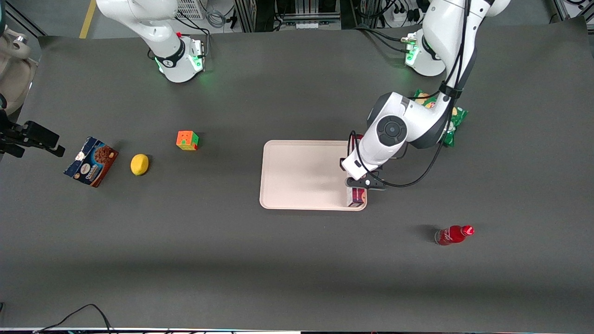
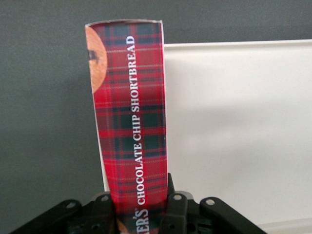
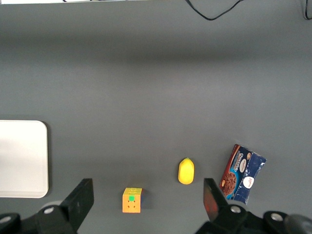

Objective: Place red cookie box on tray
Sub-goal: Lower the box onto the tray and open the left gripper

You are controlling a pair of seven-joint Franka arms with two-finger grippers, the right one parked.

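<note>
The gripper (image 1: 361, 184) pinches the red cookie box (image 2: 132, 122) by its broad faces, fingers (image 2: 176, 210) pressed against the carton, which stands on its long thin edge instead of lying flat; that hold suits a slim box, since the jaws can span only its thin dimension. In the front view the red cookie box (image 1: 356, 196) sits over the edge of the tray (image 1: 297, 174) toward the working arm's end of the table, at the corner nearer the front camera. From the wrist view it seems to run along the tray (image 2: 234, 122) rim, though whether it rests on the tray floor, on the rim, or hangs just above is hard to tell. The tray otherwise holds nothing visible. My judgement is that the carry is nearly done, with lowering and release remaining.
</note>
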